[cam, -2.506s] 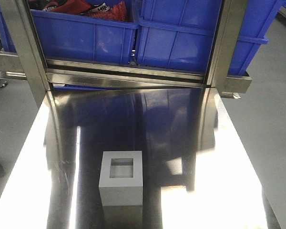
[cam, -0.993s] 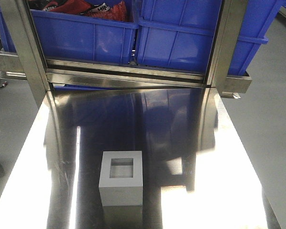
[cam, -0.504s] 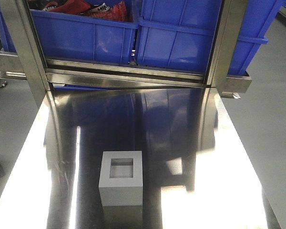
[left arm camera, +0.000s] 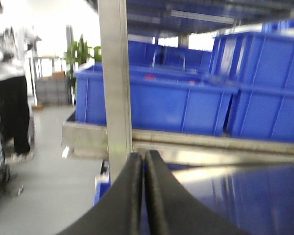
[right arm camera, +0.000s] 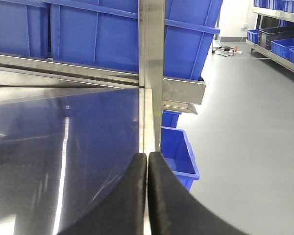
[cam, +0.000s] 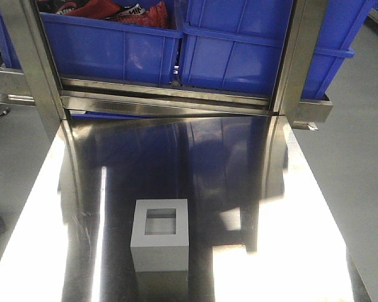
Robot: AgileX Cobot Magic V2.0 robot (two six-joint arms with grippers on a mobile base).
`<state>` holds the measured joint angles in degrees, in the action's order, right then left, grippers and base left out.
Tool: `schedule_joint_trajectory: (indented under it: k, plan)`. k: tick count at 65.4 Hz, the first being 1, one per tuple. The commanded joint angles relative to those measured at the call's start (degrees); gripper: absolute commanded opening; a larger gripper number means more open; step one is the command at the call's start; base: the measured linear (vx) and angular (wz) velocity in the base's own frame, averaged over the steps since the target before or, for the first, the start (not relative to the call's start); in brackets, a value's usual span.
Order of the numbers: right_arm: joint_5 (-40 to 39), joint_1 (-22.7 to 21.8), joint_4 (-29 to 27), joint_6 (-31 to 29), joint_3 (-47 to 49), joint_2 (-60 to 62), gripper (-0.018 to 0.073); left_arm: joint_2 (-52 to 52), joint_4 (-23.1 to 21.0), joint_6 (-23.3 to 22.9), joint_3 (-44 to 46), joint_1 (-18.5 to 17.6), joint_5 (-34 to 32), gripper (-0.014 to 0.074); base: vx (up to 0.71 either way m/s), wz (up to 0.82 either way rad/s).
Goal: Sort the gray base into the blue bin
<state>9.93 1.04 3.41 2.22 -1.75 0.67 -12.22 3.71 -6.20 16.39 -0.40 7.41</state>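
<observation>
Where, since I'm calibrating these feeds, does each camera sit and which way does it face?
Front view: high at the near end, looking down and forward over the steel table at the gray base and blue bins; no robot part shows.
Left wrist: on the left arm, facing forward past the shut left gripper and a steel post to the bins.
Right wrist: on the right arm, facing past the shut right gripper along the table's right edge.
Shared: all see the bins.

Open tabletop [cam: 239,182] around gray base [cam: 160,238]; posts [cam: 302,56] beyond
</observation>
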Motion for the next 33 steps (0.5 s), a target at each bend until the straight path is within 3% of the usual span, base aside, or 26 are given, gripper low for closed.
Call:
schedule_joint_trajectory:
  k: [1,14,33]
  plan:
    - [-4.3,-0.3,0.4,-0.3,-0.8,0.7,-0.0009,-5.7,-0.6,-0.4,5.7,-0.4,1.5,-0.0006,0.00,0.00]
    - [-4.3,-0.3,0.4,-0.3,-0.8,0.7,-0.0009,-14.2,-1.5,-0.4,9.8,-0.4,9.9,-0.0006,0.00,0.00]
    - [-4.3,-0.3,0.4,-0.3,-0.8,0.7,-0.0009,-17.7,-1.4,-0.4,9.5,-0.4,15.3,-0.0006,0.00,0.00]
